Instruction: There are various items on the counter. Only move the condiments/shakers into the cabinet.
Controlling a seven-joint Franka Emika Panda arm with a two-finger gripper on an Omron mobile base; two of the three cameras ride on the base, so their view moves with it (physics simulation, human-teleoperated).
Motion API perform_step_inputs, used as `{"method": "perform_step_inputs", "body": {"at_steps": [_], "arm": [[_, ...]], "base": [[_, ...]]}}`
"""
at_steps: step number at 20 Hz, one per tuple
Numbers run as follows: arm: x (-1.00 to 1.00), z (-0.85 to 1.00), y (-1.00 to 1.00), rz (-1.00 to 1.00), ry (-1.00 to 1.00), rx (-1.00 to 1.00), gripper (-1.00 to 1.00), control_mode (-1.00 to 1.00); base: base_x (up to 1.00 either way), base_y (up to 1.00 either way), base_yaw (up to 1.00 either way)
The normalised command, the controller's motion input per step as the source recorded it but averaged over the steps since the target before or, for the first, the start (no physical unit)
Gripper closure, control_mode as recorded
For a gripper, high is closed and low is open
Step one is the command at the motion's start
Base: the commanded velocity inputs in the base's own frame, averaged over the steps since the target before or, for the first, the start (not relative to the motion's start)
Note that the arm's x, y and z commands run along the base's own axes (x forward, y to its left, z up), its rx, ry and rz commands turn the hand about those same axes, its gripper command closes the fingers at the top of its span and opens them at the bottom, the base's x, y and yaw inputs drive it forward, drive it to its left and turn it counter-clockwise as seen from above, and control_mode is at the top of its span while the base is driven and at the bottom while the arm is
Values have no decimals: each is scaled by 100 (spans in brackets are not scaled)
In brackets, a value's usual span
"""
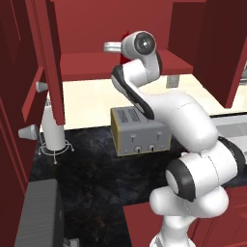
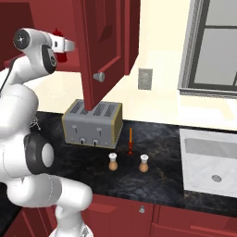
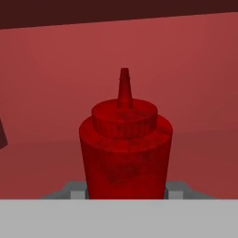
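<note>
My pincer [image 3: 125,195] grips the red squeeze bottle [image 3: 124,153], held upright inside the cabinet [image 1: 111,29] with the nozzle up. I judge the step in hand to be placement: lower the bottle squarely onto the red shelf [image 1: 91,65], release only once its base seems seated, then retract straight back, clear of the door [image 2: 104,46]. The toaster [image 2: 92,122] and both shakers [image 2: 113,161] sit on the surface [image 2: 157,180] below.
</note>
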Motion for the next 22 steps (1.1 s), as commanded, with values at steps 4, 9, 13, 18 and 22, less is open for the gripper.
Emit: {"method": "perform_step_inputs", "body": {"at_steps": [4, 9, 13, 18, 22], "arm": [[58, -2, 0, -4, 0, 0, 100, -100], [52, -13, 0, -3, 0, -4, 100, -100], [47, -11, 0, -2, 0, -5, 100, -100], [38, -8, 0, -1, 0, -4, 100, -100], [12, -23, -14, 0, 0, -1, 100, -100]], "base": [[0, 0, 0], [0, 0, 0], [0, 0, 0], [0, 0, 0], [0, 0, 0]]}}
